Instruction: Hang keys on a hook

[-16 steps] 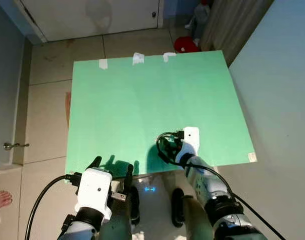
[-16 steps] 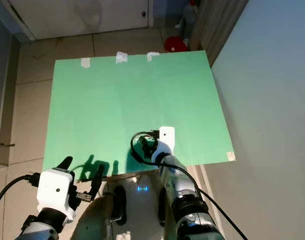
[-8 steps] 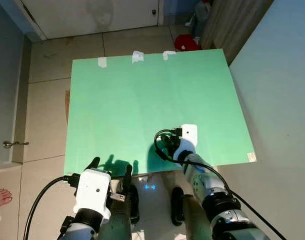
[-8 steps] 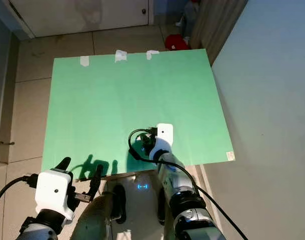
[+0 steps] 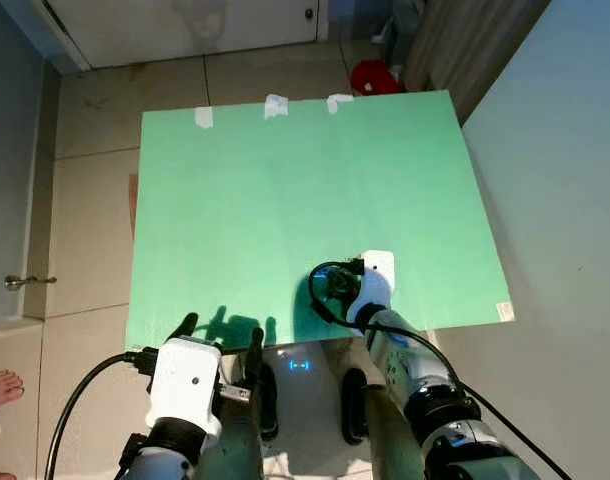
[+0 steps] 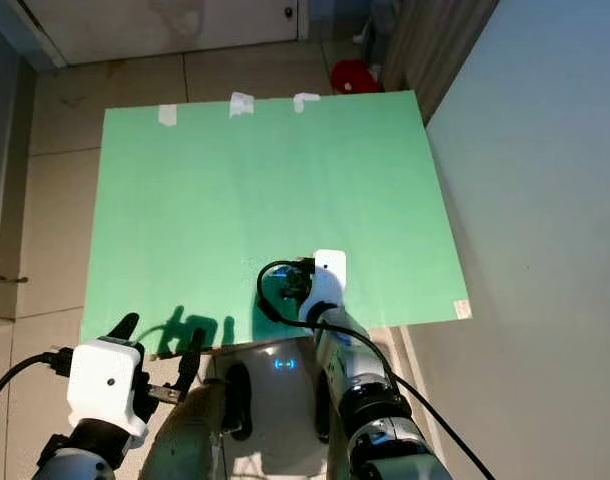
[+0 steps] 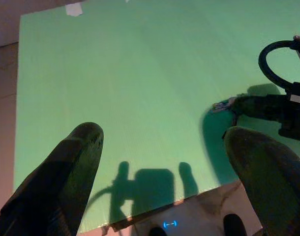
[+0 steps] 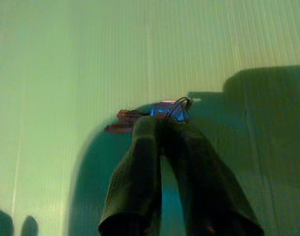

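Keys [image 8: 162, 110] sit pinched between the pressed-together fingers of the right gripper [image 8: 160, 125], low over the near part of a green board [image 5: 285, 180]. The right wrist view shows reddish blades and a thin wire ring; head views hide them behind the wrist. The left gripper [image 7: 160, 142] hovers spread wide at the board's near edge.

The keys [image 8: 155, 112] are blurred, partly hidden behind the right claw [image 8: 162, 129] fingertips.
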Robot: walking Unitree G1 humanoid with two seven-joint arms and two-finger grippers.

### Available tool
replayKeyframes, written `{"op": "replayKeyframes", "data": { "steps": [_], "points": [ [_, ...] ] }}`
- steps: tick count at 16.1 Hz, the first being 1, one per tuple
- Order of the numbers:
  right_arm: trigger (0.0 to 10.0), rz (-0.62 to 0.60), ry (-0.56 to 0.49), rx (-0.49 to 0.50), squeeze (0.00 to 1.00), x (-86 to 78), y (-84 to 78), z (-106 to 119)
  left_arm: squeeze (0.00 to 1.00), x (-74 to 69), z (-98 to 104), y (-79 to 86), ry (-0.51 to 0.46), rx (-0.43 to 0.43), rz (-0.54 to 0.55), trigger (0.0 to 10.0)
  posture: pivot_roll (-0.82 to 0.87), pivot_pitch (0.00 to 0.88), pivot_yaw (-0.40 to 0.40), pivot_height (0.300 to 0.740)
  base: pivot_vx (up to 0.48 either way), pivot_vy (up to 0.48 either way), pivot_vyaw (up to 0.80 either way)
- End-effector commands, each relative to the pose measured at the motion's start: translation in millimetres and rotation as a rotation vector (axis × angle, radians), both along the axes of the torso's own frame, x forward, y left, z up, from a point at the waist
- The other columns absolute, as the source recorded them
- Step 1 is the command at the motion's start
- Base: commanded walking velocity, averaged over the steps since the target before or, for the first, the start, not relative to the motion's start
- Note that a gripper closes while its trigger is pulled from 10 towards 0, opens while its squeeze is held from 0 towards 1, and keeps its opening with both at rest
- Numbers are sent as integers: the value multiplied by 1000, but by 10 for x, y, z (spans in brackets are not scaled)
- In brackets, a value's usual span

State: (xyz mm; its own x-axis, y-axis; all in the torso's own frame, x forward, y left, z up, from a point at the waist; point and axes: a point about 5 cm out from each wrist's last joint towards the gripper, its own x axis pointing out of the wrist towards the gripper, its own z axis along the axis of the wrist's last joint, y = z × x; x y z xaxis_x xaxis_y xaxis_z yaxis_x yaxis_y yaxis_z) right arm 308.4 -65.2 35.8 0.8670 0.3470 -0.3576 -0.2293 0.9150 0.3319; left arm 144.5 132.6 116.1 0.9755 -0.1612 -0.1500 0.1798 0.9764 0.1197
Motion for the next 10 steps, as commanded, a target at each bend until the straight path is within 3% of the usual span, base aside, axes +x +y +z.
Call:
{"op": "replayKeyframes", "data": {
  "steps": [1,5,10],
  "points": [
    [0,-10,50,-3,0,-100,4,-131,0,-53,-9,5,24,5,5,10000,232,423,-2,740,0,0,0],
    [0,-17,48,7,0,-88,34,-118,0,-55,-2,29,21,14,11,10000,229,421,-2,740,0,0,0],
    [0,-34,3,3,0,-5,-63,-19,0,28,-7,-12,4,5,4,10000,192,406,-20,740,0,0,0]
  ]
}}
